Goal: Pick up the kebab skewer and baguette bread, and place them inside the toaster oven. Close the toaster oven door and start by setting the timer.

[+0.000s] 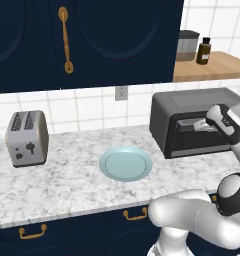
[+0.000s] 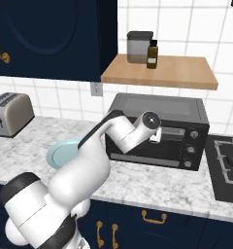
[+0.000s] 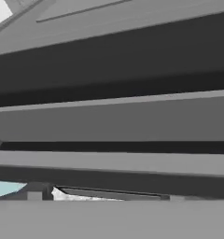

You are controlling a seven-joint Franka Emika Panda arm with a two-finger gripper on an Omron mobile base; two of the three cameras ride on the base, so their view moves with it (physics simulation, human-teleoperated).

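Gripper jaws (image 1: 199,125) are seen pressed up against the top front of the toaster oven (image 1: 192,102), at the grey bar handle of the toaster oven door (image 1: 202,145); the fingers are spread wide, and nothing is seen held between them. From the hand camera, the handle (image 3: 114,161) is shown as a pale band running across the frame, very close, with darker bands of the door above and below it. The door is seen upright against the oven front in the right base view, where the wrist covers part of it and the knobs (image 2: 190,150) stand in a column at its right side. Neither the skewer nor the bread can be made out on the counter.

A light blue plate (image 1: 126,164) lies bare on the marble counter (image 1: 62,180), just left of the oven. A silver two-slot toaster (image 1: 27,137) stands further left, well apart from the plate. Above the oven, a wooden shelf (image 2: 162,73) carries a grey canister (image 2: 139,46) and a dark bottle (image 2: 152,54) side by side. A black hob (image 2: 227,165) is set into the counter at the oven's right.
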